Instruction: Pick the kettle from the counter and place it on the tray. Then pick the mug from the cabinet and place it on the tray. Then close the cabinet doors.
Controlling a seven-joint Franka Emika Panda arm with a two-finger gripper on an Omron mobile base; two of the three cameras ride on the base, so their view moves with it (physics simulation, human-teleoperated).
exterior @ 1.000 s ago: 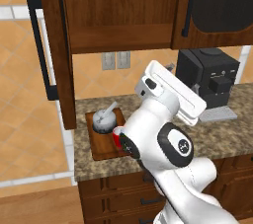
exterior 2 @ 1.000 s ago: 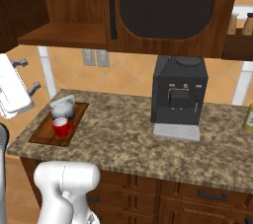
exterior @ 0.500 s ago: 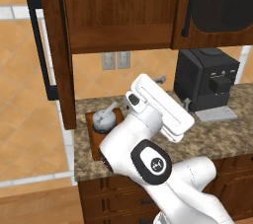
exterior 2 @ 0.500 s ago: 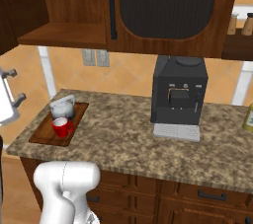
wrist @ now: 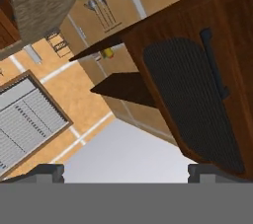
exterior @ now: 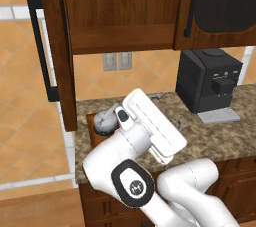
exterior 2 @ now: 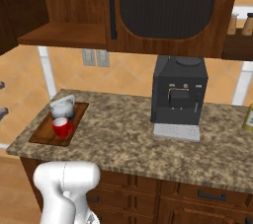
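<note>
A: Which parts of the task are settled?

B: The kettle [exterior 2: 63, 107] and the mug [exterior 2: 61, 127] both stand on the tray [exterior 2: 41, 134] at the left end of the counter [exterior 2: 128, 134], the mug nearer, just in front of the kettle. Only the cabinet doors remain.

A: What has changed over the last second?

B: The arm has swung off the tray, leftward and downward; the hand view now tilts up at the cabinet [wrist: 123, 89] and its right door [wrist: 197, 99].

A: State of the gripper [wrist: 126, 171]?

B: Released: its jaws stand wide apart, holding nothing.

A: Consequence for the task?

B: Judged from this, door-closing begins. The left door [exterior: 59, 46] hangs open at the far left, its black bar handle [exterior: 41, 46] outward; the shelf [exterior 2: 64, 35] is exposed.
</note>
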